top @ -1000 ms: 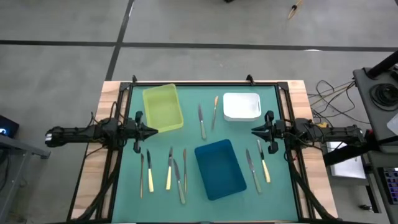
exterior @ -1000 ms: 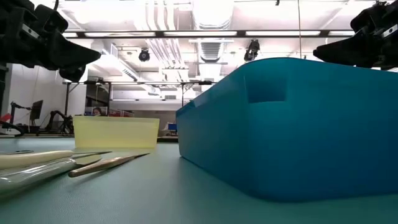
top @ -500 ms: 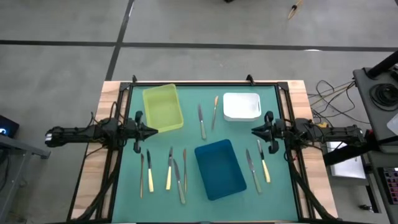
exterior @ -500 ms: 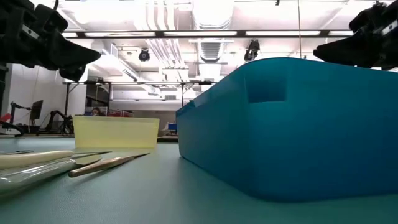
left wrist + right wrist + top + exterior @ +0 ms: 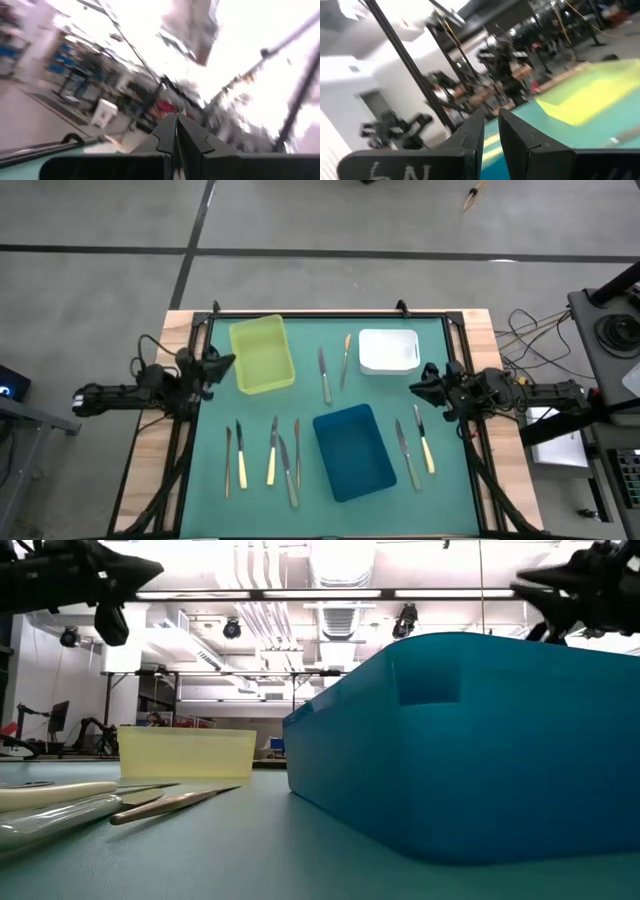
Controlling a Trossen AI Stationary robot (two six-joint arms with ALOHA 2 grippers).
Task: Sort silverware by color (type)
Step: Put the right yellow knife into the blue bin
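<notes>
High view: silverware lies loose on green mat (image 5: 380,385), none in trays. Five pieces (image 5: 272,452) left of blue tray (image 5: 354,451), two (image 5: 413,441) right of it, two (image 5: 334,364) between yellow tray (image 5: 262,353) and white tray (image 5: 388,350). Left gripper (image 5: 226,361) hangs at yellow tray's left edge, jaws closed, empty. Right gripper (image 5: 416,388) sits near white tray's lower right corner, fingers a narrow slit apart, holding nothing.

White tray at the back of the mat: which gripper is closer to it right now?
The right gripper. It sits just off the white tray's near right corner. The left gripper is across the mat, beside the yellow tray.
</notes>
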